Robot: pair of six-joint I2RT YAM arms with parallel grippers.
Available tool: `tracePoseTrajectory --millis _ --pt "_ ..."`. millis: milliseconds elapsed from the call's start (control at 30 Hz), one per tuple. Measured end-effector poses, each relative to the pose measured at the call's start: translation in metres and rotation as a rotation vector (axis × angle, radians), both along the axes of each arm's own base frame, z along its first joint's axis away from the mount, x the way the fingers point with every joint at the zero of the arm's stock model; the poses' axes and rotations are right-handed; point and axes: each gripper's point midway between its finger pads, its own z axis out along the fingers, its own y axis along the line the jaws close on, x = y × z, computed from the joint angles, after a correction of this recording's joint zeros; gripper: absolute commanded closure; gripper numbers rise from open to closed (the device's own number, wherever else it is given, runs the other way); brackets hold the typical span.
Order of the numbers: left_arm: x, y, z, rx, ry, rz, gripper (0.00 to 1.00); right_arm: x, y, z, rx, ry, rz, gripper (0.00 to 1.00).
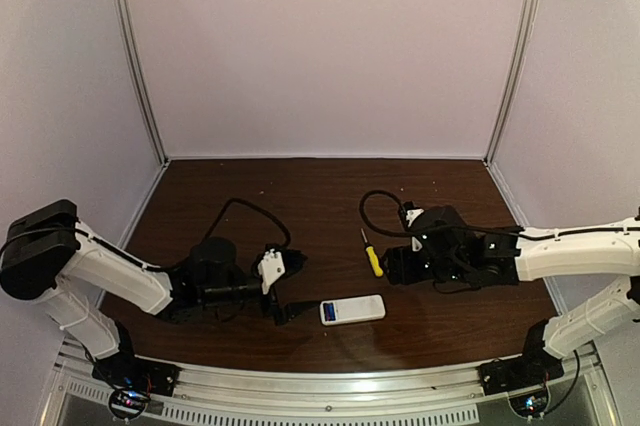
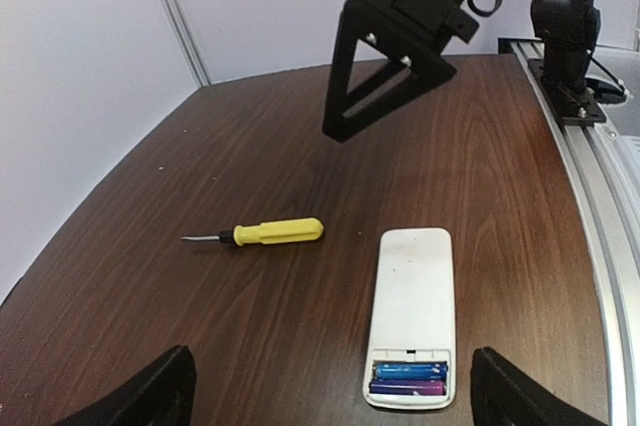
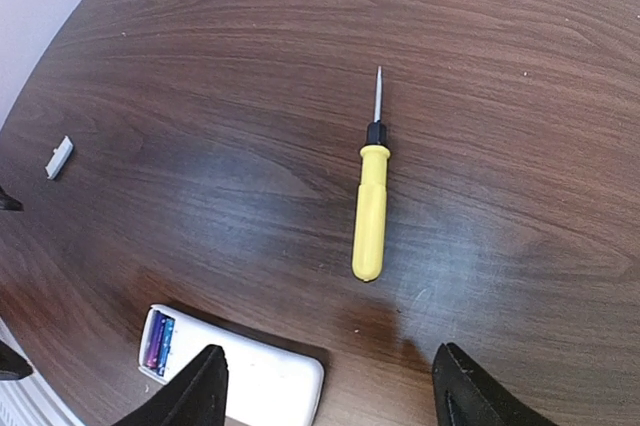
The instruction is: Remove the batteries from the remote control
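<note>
Gaping over the table [image 2: 180, 166], both grippers are seen empty.
The left gripper [image 2: 335, 396] is spread to its widest, with its fingers held above the table, lined up with the near end of the remote control [image 2: 412, 286]. The remote is laid flat and is not touched. Two batteries [image 2: 408, 378] are seated side by side in its uncovered compartment. The right gripper [image 3: 330, 388] is held apart above the remote's other end, near the yellow screwdriver [image 3: 369, 214], with nothing gripped.

Both white-shelled arms reach inward, forearms low and nearly level. The black left pincer [image 1: 283, 284] points right, its fingers [image 2: 150, 396] spread wide, nothing between them. The black right pincer [image 1: 392, 266] points left, angled downward, likewise parted and empty.
</note>
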Motion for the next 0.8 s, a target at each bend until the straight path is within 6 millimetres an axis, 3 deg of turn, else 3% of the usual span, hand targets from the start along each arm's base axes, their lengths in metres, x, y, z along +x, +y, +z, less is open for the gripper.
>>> tracePoseTrajectory --millis 167,333,800 --pt "0.015 0.023 0.015 -0.092 0.009 0.082 0.02 0.015 -0.001 -0.018 -0.012 0.034 -0.019 0.32" --pt "0.034 0.049 0.005 -0.108 0.048 0.182 0.03 0.027 0.002 -0.041 -0.033 0.084 -0.019 0.34" --pt "0.036 0.051 0.027 -0.184 0.052 0.194 0.03 0.058 0.028 -0.069 -0.042 0.138 -0.002 0.44"
